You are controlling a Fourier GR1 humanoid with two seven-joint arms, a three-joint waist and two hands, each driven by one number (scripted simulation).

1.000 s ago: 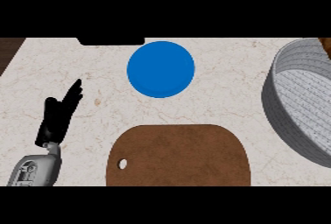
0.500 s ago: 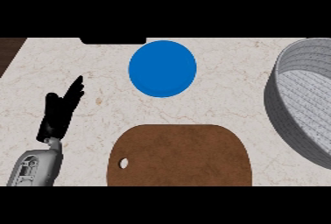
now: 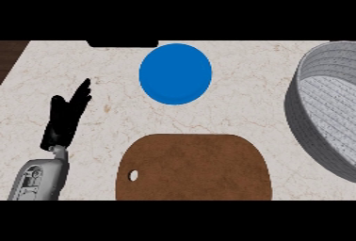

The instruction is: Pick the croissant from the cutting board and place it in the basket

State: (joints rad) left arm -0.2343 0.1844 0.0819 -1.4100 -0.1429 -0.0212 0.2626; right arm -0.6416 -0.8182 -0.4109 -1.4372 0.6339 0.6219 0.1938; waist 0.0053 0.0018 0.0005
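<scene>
Head view: basket (image 3: 303, 117) overruns right edge.

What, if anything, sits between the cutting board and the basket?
Nothing visible: only bare counter separates the cutting board from the basket at its right. The blue plate lies farther back, off that line. No croissant shows on the board. The left hand rests open at the left.

Brown board (image 3: 201, 164) on the marble counter (image 3: 257, 103). A blue plate (image 3: 175, 73) lies beyond the board, apart from it. A grey basket (image 3: 313, 127) stands right of the board. The left hand (image 3: 64, 120) rests left of the board, fingers straight.
</scene>
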